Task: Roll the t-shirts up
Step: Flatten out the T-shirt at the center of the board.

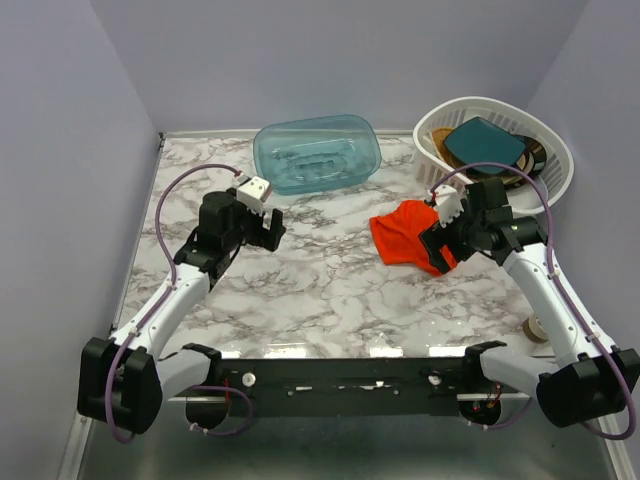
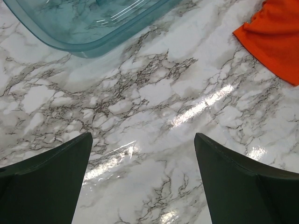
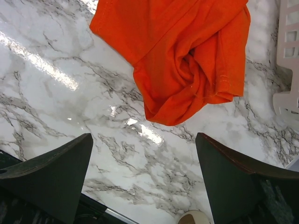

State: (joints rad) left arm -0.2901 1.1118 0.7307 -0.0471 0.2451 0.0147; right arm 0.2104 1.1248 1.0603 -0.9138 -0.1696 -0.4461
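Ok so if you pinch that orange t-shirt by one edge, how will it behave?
Probably floppy: the t-shirt lies crumpled in soft folds, so a pinched edge would likely lift while the rest drapes. Pushed, it would likely bunch up, though the glossy table may let it slip.

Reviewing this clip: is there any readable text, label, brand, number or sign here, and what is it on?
None can be read in any view.
The orange t-shirt shows plain fabric, no print or legible tag.
The teal tub and white basket show no lettering.
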